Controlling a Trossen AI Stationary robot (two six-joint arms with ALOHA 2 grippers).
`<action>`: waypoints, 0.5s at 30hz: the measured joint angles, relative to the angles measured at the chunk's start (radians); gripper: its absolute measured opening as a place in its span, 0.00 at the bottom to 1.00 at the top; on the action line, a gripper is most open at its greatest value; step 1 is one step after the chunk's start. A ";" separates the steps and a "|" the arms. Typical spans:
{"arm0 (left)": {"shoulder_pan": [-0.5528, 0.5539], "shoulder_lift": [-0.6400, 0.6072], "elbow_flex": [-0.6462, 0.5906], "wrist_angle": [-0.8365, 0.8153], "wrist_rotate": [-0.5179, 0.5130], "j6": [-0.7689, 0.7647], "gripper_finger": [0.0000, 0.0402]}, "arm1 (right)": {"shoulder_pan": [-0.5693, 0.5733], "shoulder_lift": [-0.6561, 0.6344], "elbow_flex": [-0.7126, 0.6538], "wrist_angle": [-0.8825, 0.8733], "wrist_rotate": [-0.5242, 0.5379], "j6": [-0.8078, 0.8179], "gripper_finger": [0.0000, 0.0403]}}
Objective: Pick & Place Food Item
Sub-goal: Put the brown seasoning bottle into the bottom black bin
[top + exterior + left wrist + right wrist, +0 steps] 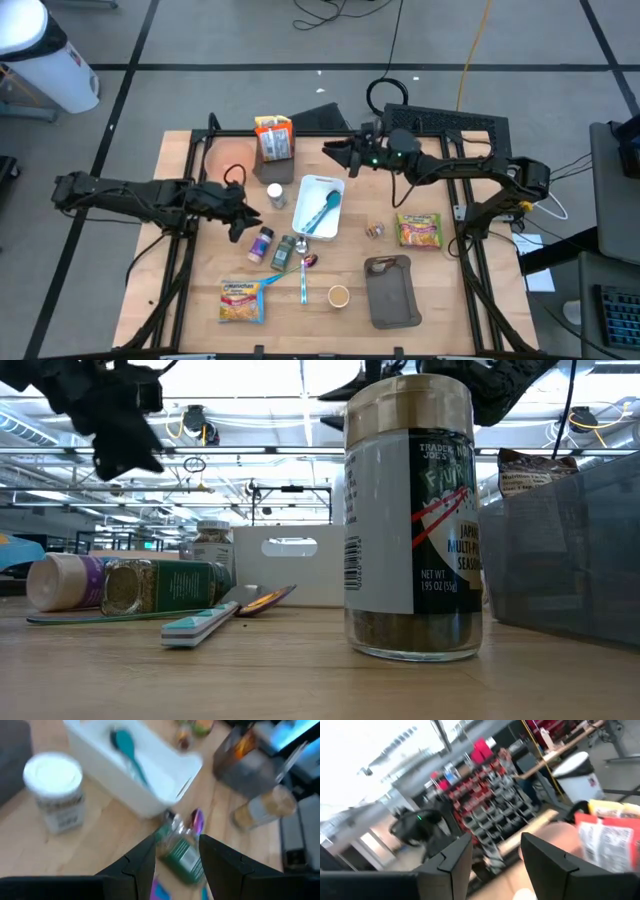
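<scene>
High view: left claw (243, 222) parted and holding nothing, just beside the purple-labelled bottle (261, 243) on the wooden worktop (440, 290). Right claw (333, 152) raised behind the white rectangular bin (318, 207). Left wrist view: green-labelled glass jar (181, 851) lying between spread fingers (142, 862). Right wrist view: claw parted, empty

- A spoon (322, 210) lies in the bin (303, 222) at the desk (180, 280) centre.
- Noodle packets: one (241, 300) near-left, another (419, 229) right.
- A tray (391, 292) sits near-right.
</scene>
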 joint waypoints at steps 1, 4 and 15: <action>0.000 0.000 0.000 0.027 -0.010 -0.001 0.40 | 0.000 0.000 0.000 0.018 0.000 0.020 0.40; 0.000 0.000 0.000 0.103 -0.051 0.000 0.40 | 0.001 0.000 0.000 0.067 0.012 0.061 0.40; 0.001 0.000 0.000 0.294 -0.060 -0.004 0.40 | 0.024 -0.001 0.000 0.231 -0.120 0.233 0.40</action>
